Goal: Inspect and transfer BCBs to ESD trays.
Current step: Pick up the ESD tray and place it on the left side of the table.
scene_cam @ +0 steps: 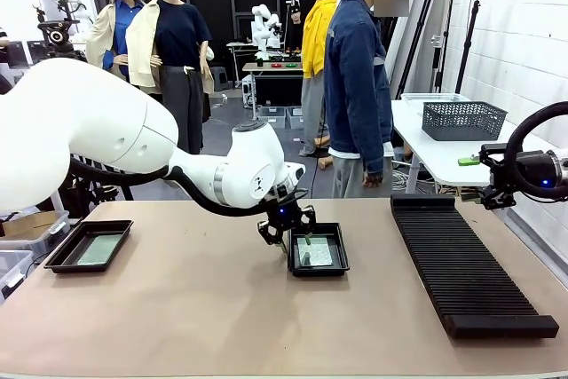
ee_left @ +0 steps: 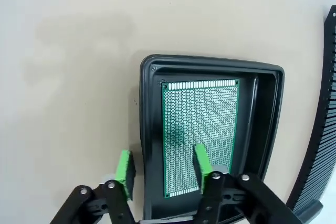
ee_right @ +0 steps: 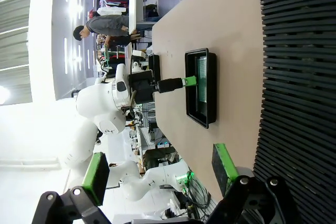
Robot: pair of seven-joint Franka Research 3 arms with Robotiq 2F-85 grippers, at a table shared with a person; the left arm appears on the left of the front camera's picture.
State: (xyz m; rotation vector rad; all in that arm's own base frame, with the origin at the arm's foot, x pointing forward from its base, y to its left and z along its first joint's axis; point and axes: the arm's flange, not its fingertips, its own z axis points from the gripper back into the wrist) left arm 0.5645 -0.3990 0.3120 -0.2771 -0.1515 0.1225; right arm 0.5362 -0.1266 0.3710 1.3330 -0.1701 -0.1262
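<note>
A black ESD tray point(scene_cam: 337, 265) lies mid-table with a green BCB point(scene_cam: 312, 253) flat on its floor. My left gripper point(scene_cam: 297, 235) hangs over that tray's left wall. In the left wrist view the gripper point(ee_left: 164, 169) straddles the tray's wall point(ee_left: 149, 129): one green pad point(ee_left: 125, 167) is outside the tray and the other is above the BCB point(ee_left: 199, 114). The jaws stand apart and hold nothing. A second ESD tray point(scene_cam: 64, 257) at the far left holds another BCB point(scene_cam: 98, 248). My right gripper point(scene_cam: 479, 179) hovers open at the right, and its own view shows it point(ee_right: 160, 169) empty.
A long black slotted rack point(scene_cam: 466, 264) runs along the table's right side, close to the right gripper. A person point(scene_cam: 359, 86) stands at the far edge behind the middle tray. A grey basket point(scene_cam: 461, 120) sits on a white side table behind.
</note>
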